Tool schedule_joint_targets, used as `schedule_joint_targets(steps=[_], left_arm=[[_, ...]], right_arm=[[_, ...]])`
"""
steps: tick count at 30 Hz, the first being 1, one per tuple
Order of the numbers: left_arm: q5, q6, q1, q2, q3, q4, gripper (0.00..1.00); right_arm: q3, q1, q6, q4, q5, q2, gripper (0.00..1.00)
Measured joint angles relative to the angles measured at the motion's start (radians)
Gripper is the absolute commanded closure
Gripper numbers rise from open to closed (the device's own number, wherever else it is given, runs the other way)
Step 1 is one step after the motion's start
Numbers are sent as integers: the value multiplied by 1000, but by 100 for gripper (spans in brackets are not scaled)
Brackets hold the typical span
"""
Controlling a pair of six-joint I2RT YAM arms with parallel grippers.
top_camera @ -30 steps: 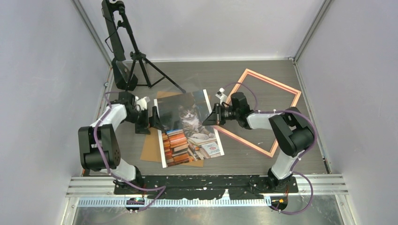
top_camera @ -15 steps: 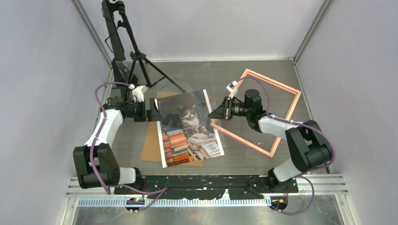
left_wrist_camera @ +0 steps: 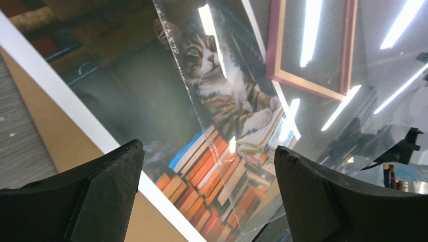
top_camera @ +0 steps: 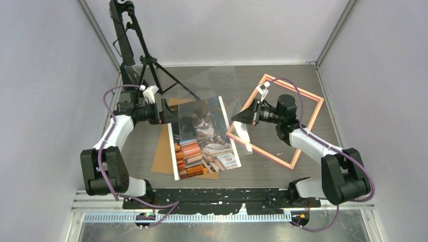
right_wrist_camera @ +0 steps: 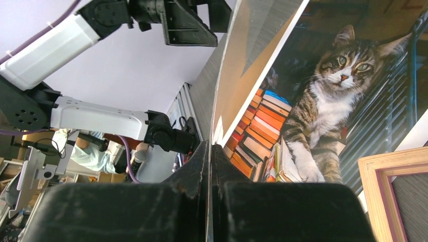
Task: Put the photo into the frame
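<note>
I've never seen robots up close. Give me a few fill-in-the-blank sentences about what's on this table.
1. The photo shows a tabby ____ among stacked books.
2. It lies on a ____ backing board.
3. The left gripper is ____, while the right gripper is shut on a clear sheet.
4. From overhead, the frame lies to the photo's ____.
Missing words: cat; brown; open; right.
</note>
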Motion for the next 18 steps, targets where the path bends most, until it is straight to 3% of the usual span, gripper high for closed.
schedule_joint_targets(steps=[18], left_arm=[[248,-302,-47,166,-3,366,1]], right_arm=[[-37,-42,105,74,-26,-98,94]])
